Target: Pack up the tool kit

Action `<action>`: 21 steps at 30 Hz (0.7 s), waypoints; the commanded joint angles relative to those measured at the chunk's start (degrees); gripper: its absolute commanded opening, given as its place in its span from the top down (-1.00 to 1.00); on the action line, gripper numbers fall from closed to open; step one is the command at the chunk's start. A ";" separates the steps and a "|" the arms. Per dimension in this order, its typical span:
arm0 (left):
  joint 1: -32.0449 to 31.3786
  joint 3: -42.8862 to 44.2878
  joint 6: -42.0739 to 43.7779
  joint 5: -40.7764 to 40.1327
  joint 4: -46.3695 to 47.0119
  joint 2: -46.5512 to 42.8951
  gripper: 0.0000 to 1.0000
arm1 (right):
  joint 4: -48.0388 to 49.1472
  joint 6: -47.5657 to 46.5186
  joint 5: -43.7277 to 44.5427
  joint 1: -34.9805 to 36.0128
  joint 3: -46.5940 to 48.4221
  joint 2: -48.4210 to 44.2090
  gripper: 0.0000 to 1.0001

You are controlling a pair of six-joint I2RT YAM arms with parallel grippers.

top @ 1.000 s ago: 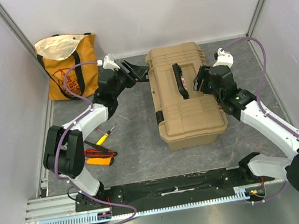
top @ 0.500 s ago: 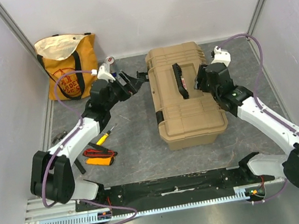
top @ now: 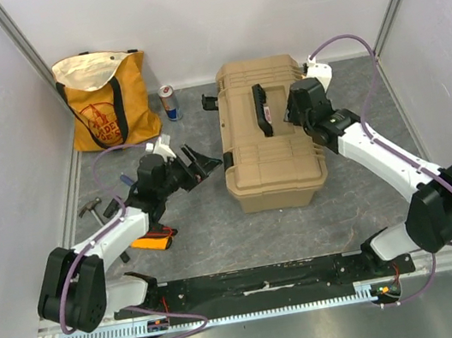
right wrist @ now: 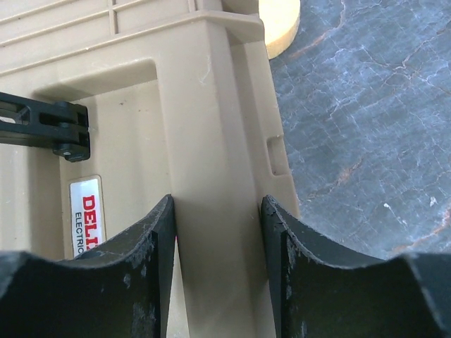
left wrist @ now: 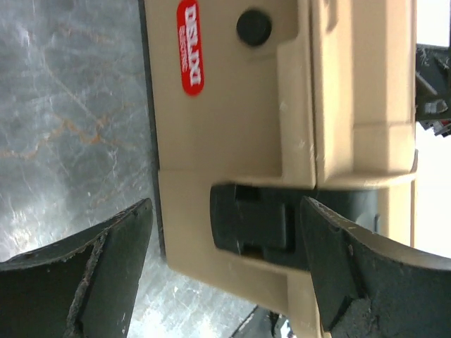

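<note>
Brightly, evenly lit from above; soft shadow beside the toolbox (top: 272, 161). Pale sheen on the desk (left wrist: 63, 105), blown-out white at the left wrist view's right edge.

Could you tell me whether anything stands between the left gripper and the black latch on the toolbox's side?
Nothing visible does. The open left gripper faces the latch on the toolbox, which shows straight ahead between its fingers in the wrist view; only bare table lies between.
</note>
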 commanded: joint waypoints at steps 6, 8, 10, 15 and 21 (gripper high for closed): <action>-0.31 -10.34 -21.85 -0.84 18.32 -2.00 -0.80 | -11.54 8.46 0.01 -4.97 -4.66 6.95 1.00; -0.66 -12.97 -30.80 -3.48 22.00 -1.30 -0.80 | -10.66 8.99 -1.67 -5.50 -6.07 6.07 1.00; -1.45 -15.35 -37.75 -6.02 27.72 -0.24 -0.79 | -10.74 9.26 -2.46 -5.51 -6.78 5.63 1.00; -4.26 -16.50 -48.76 -8.58 31.51 0.90 -0.80 | -11.01 10.40 -4.40 -5.60 -7.39 5.01 0.93; -6.81 -16.50 -54.05 -9.55 36.52 3.80 -0.82 | -11.80 11.10 -5.89 -5.68 -6.87 5.72 0.79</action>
